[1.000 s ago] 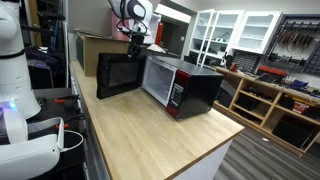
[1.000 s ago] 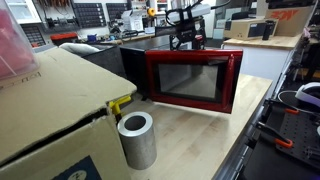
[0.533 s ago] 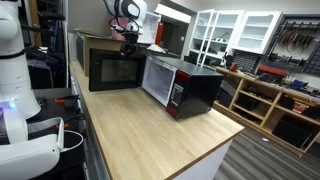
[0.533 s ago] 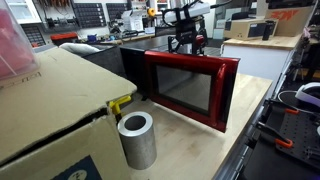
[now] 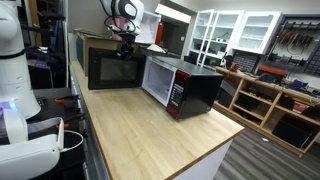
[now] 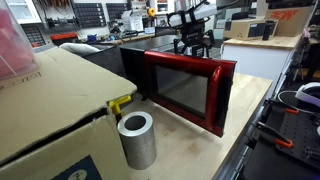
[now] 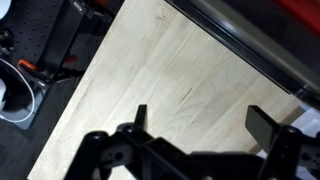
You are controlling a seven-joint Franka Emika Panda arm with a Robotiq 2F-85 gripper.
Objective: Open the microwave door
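Observation:
The microwave (image 5: 185, 90) stands on the wooden counter, black-bodied with a red front edge and a light keypad. Its door (image 5: 112, 68) is swung wide open, black inner face showing in one exterior view, red frame with dark window (image 6: 185, 92) in the other. My gripper (image 5: 126, 41) hovers just above the door's top edge, also seen from the other side (image 6: 193, 44). In the wrist view the fingers (image 7: 200, 118) are spread apart with only bare wood between them; the door's red and black top edge (image 7: 262, 52) runs across the upper right.
A brown cardboard box (image 5: 92, 45) stands behind the open door. A grey metal cylinder (image 6: 137, 139) and a large cardboard box (image 6: 50, 115) sit close to one camera. A white robot (image 5: 15, 80) stands beside the counter. White cabinets (image 5: 235, 30) line the back.
The door has swung a little further open, and my gripper moved along with its top edge. In the last half second little changed.

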